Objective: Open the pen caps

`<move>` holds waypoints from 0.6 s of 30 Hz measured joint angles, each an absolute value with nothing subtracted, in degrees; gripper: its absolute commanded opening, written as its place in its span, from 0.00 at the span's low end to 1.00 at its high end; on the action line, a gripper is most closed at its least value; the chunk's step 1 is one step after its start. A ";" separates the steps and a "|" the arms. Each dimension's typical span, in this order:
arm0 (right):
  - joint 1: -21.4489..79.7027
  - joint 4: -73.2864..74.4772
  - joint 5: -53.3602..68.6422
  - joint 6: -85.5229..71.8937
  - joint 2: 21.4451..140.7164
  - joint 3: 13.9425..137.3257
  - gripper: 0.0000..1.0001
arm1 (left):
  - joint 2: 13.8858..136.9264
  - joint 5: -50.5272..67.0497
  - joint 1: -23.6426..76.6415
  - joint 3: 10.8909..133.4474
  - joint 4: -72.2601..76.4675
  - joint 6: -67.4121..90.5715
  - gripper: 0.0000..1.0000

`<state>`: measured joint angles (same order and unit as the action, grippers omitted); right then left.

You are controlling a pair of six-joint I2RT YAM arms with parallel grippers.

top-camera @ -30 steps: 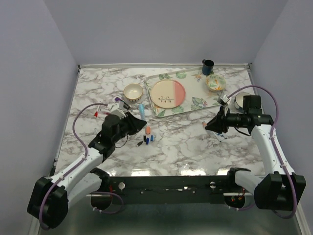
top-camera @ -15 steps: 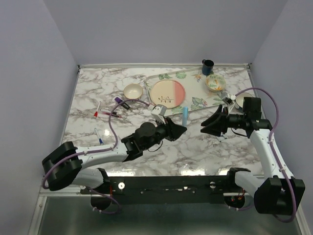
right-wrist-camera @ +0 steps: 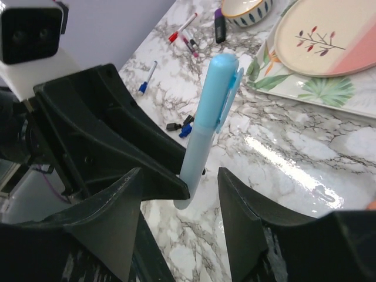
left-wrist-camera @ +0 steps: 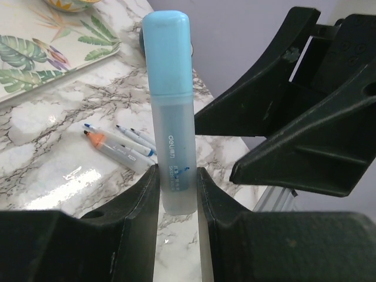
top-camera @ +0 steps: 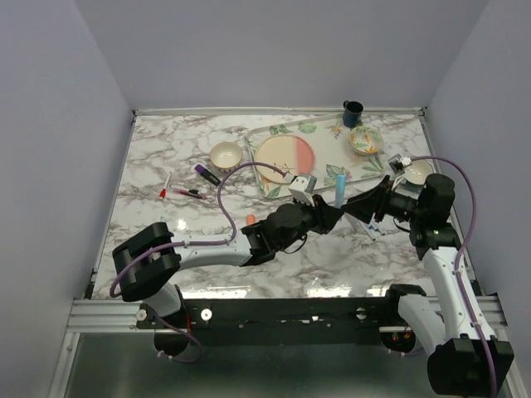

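Left gripper [left-wrist-camera: 176, 179]: pressed onto the lower barrel of the light-blue pen [left-wrist-camera: 172, 147], holding it upright in the air just off the near edge of the tray [top-camera: 330, 173].

Right gripper [right-wrist-camera: 179, 171]: spread, with one finger on each side of the same pen. Daylight shows on both sides, so there is no grip yet.

The pen cap [left-wrist-camera: 167, 53] is fully seated, on the end pointing away from the left gripper.

Step in hand, as judged: seizing the cap for the pull. The right fingers should close above the seam, on the cap only, squarely across its width. The pull should then run straight along the barrel while the left holds firm. A pinch straddling the seam would lock cap to barrel, and an off-axis tug may lever the pen out of the left grip.

Materials: the barrel is frosted, translucent plastic, and the cap is opaque, smooth and round-topped with a side clip. Both look slippery.

Left of the tray, further pens [top-camera: 184, 191] lie on the glossy marble table [top-camera: 166, 149].
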<state>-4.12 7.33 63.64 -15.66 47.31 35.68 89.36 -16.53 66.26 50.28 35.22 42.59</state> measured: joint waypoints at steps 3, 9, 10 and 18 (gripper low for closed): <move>-4.10 5.74 61.06 -18.41 46.81 35.42 0.59 | 90.39 -16.95 66.72 51.16 34.44 42.57 0.00; -4.10 4.34 56.53 -21.91 47.75 35.22 0.53 | 90.87 -17.12 67.88 52.12 34.17 42.41 0.00; -4.08 4.32 56.12 -22.41 48.31 35.22 0.51 | 90.89 -17.12 67.96 52.27 34.15 42.41 0.00; -3.25 4.01 55.66 -24.58 50.41 34.48 0.35 | 93.06 -17.47 68.38 54.76 32.99 41.98 0.00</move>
<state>-3.25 4.01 55.66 -24.58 50.41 34.48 93.06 -17.47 68.38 54.76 32.99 41.98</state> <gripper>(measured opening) 0.421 0.349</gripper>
